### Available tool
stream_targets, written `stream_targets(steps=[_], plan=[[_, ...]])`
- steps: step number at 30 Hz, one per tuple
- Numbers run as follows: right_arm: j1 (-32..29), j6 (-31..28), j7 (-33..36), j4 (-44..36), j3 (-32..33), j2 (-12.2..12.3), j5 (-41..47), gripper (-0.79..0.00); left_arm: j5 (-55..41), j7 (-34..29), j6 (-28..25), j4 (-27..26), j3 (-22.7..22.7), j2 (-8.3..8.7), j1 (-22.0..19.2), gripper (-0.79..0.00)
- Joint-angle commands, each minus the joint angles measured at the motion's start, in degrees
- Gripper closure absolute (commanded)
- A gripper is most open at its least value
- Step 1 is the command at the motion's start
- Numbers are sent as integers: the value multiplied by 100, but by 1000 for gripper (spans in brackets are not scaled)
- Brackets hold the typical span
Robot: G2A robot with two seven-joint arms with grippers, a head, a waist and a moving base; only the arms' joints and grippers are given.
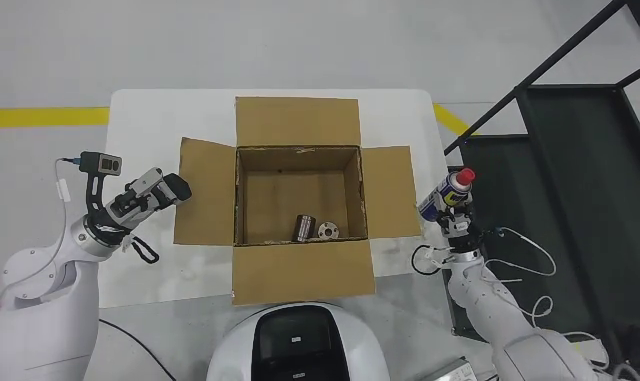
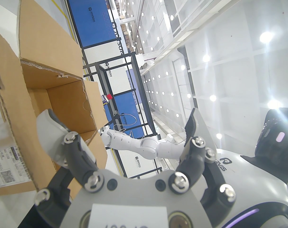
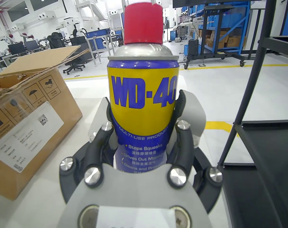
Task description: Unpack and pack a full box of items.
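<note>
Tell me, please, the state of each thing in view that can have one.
Cardboard box: open, four flaps spread outward.
Spray can: upright, cap on, gripped.
Right hand: shut on the spray can.
Left hand: open, empty.
Two metal parts: loose on the box floor.

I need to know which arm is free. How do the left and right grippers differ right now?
The left gripper has its jaws open and holds nothing; the right gripper has its jaws shut on a spray can. The left gripper is beside the left flap of the box, the right gripper beside the right flap. Both sit outside the box and look alike in build.
</note>
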Motion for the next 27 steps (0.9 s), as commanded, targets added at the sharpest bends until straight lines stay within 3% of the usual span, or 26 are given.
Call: stream_targets(steps=[1, 8, 27], plan=[[-87, 35, -34, -149, -53, 11, -4, 0, 0, 0, 0, 0, 0, 0, 0, -785], [-467, 318, -318, -704, -108, 190, -139, 0, 0, 0, 0, 0, 0, 0, 0, -785], [-467, 318, -318, -704, -108, 190, -139, 0, 0, 0, 0, 0, 0, 0, 0, -785]])
